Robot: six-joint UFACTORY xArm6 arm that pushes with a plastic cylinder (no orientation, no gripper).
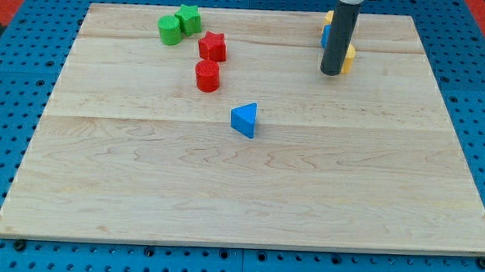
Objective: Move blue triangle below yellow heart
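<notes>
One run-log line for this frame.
my tip: view's top right, among yellow and blue blocks | blue triangle: mid-board, untouched, far from tip | red, green blocks: top left

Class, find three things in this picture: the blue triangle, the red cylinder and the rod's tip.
blue triangle (244, 120): camera view, on its slanted top face.
red cylinder (207, 75): camera view, on its round side, just below the top.
my tip (331, 73): camera view, on the rod's very bottom end.
</notes>
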